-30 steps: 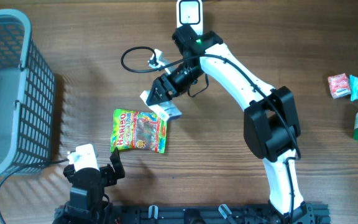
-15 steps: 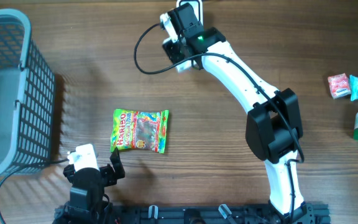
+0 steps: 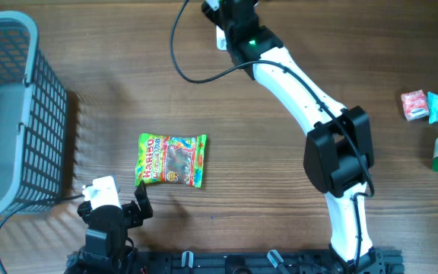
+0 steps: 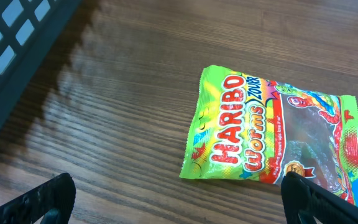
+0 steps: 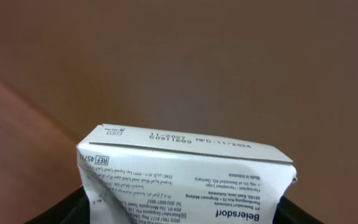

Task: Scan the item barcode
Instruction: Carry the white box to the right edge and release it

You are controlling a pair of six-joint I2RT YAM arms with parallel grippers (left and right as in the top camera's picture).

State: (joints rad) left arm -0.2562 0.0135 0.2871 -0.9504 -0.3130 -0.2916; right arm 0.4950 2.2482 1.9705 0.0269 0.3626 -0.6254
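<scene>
Change is easy to spot: a second ago the right arm (image 3: 303,84) held the white box (image 5: 185,168) low, just beside the candy bag (image 3: 170,160) in the middle of the table (image 3: 265,198). Now it has swung the box up and away to the 12 o'clock edge of the overhead view, and the bag lies alone. I think this means the box is being taken to the place where its barcode gets read, so the scan is close but not surely done. The right arm is stretched out long from its base at 5 o'clock, past its bent black elbow, up to 12 o'clock. The right gripper (image 5: 180,214) is grasping the box from both sides; the wrist view shows small print on it, but no barcode that I can see. The left arm sits folded at 7 o'clock, and the left gripper (image 4: 179,208) is spread wide with nothing in it, facing the candy bag.
</scene>
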